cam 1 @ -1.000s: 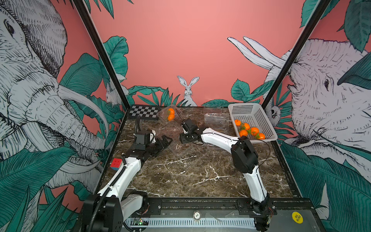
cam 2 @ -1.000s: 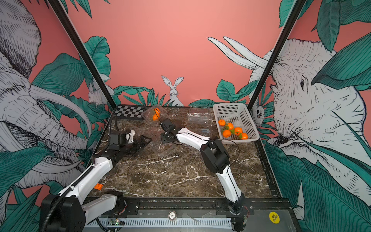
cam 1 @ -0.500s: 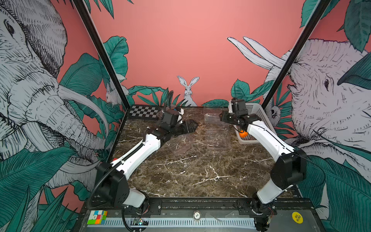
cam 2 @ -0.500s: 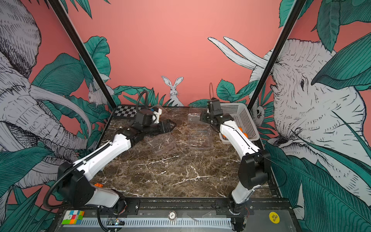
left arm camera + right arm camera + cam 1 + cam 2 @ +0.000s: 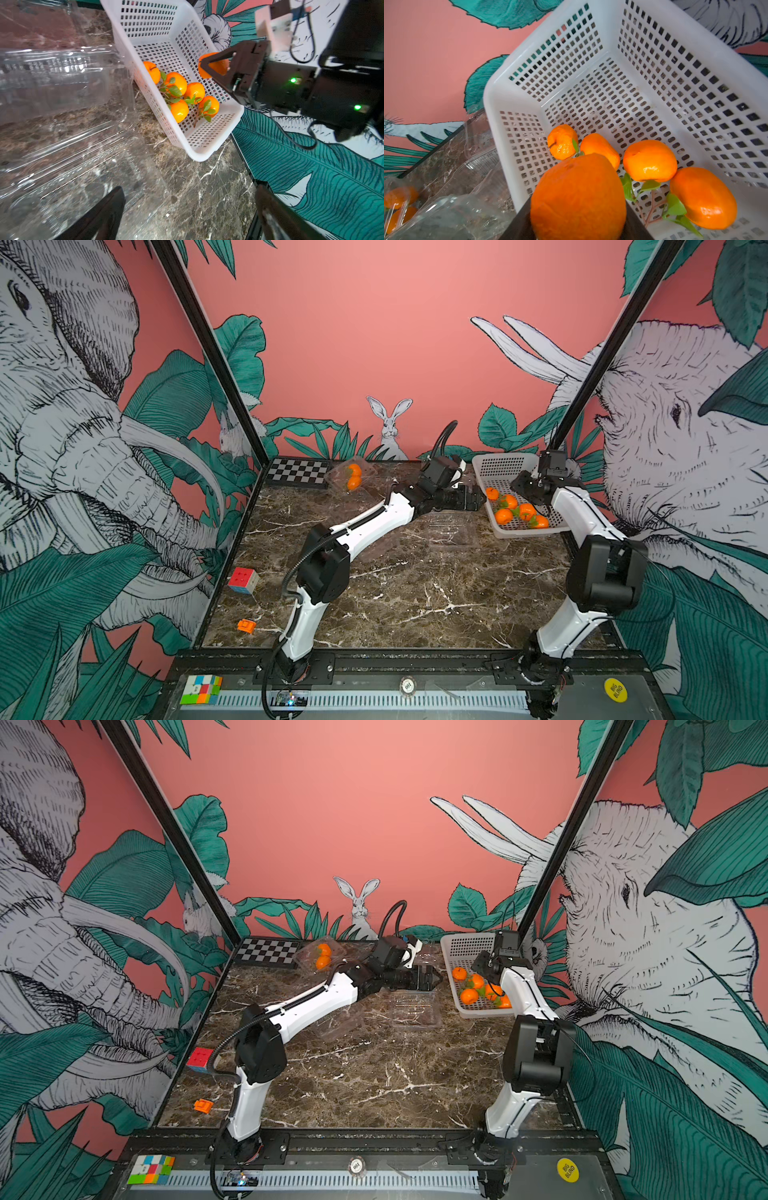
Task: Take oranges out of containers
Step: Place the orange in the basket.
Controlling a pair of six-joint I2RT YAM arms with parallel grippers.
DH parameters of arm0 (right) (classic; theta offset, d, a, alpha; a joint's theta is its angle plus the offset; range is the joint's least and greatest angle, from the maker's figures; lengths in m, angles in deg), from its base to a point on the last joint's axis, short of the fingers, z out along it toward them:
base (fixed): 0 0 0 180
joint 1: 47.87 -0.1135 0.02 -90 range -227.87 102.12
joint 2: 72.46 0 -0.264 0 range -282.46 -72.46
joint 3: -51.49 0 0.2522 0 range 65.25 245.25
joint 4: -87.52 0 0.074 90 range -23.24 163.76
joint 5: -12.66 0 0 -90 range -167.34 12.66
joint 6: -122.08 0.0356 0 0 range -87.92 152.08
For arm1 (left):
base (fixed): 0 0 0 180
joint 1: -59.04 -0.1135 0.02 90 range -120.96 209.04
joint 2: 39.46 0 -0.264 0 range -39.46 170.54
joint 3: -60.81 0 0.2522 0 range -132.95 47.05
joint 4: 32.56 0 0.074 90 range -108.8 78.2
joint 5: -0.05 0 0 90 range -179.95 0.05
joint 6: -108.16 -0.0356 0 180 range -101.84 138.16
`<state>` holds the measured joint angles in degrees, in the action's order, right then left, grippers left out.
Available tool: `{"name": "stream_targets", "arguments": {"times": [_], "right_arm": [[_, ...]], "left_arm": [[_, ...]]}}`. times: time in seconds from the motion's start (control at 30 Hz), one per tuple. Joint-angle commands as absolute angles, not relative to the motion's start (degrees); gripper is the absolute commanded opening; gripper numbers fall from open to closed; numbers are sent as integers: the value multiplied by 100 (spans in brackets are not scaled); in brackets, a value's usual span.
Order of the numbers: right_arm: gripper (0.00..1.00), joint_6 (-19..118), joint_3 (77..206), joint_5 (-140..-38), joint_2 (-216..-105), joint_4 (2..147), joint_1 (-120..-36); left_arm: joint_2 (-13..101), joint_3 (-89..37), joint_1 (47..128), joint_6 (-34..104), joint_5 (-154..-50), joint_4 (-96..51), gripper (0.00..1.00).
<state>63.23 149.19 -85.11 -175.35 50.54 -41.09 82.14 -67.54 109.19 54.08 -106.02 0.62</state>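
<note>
Our right gripper (image 5: pixel 214 66) clamps a round bright-orange mandarin (image 5: pixel 578 197) over the white perforated plastic basket (image 5: pixel 500 97); our left gripper (image 5: pixel 190 188) gapes empty.

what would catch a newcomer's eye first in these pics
The bright oranges: five lie in the white basket on the far right, and the right gripper hangs over it, jaws closed on a sixth orange. Two more sit in a clear container at the back, beside the checkerboard.

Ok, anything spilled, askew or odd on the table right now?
Nothing spilled or damaged. Only strays: a puzzle cube and a small orange block near the table's left edge, far from the basket.
</note>
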Motion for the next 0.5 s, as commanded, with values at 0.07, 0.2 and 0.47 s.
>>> {"name": "stream_targets", "arguments": {"times": [0.07,0.2,0.47], "right_arm": [[51,6270,15364,-8552,-18223,5115,-4001],[51,6310,15447,-8630,-18501,5203,-3922],[70,6093,15713,-8515,-18056,4972,-3931]], "left_arm": [[8314,-7079,11011,5358,-10790,87,99],[8242,-6995,11011,5190,-10718,285,99],[7636,-6713,10929,4271,-10218,853,99]]}}
